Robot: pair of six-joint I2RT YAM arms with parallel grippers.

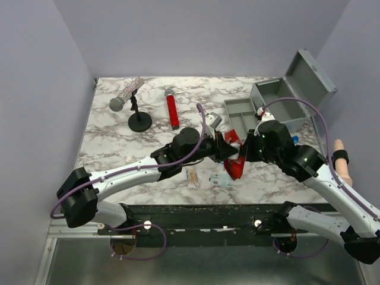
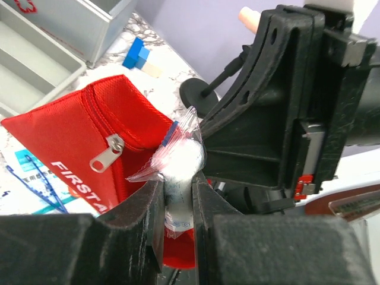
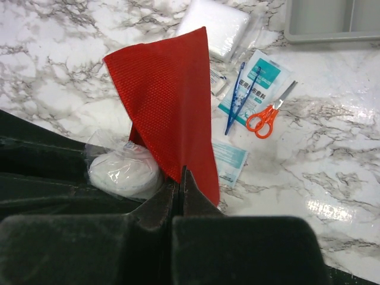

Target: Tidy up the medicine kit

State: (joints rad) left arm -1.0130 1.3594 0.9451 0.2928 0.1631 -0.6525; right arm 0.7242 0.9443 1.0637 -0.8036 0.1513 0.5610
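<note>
Red pouch (image 2: 71,148) pinched tight in your right gripper (image 3: 181,178) | left gripper (image 2: 178,185) narrow on bagged gauze roll (image 2: 184,157) | medicine kit (image 1: 309,76) open, tray (image 1: 240,110) looks bare | scissors (image 3: 267,116), tweezers (image 3: 237,98) loose | early stage

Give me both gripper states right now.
Left gripper: closed on a bagged roll.
Right gripper: closed, pinching the red pouch.
</note>
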